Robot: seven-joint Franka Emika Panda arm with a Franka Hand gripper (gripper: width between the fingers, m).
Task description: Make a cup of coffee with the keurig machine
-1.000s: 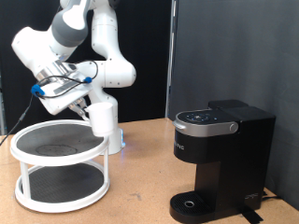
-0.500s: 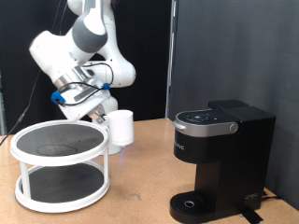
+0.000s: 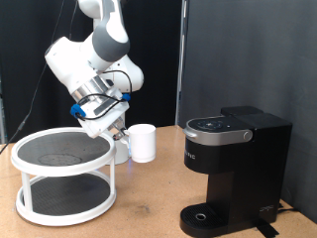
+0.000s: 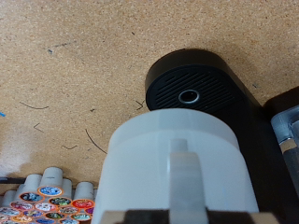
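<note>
In the exterior view, the white arm's end effector (image 3: 117,130) carries the cup (image 3: 143,142), a smooth white mug, in the air between the white two-tier round stand (image 3: 63,177) with dark mesh shelves and the keurig machine (image 3: 235,175), a glossy black box with a grey button panel; its front lettering is too small to read. The wooden table (image 3: 149,203) lies below.

In the wrist view, the end effector pinches the cup (image 4: 179,168) by its handle, not yet above the machine's round ribbed drip tray (image 4: 191,89). Coffee pods (image 4: 51,202) with printed lids, unreadable, sit nearby.
</note>
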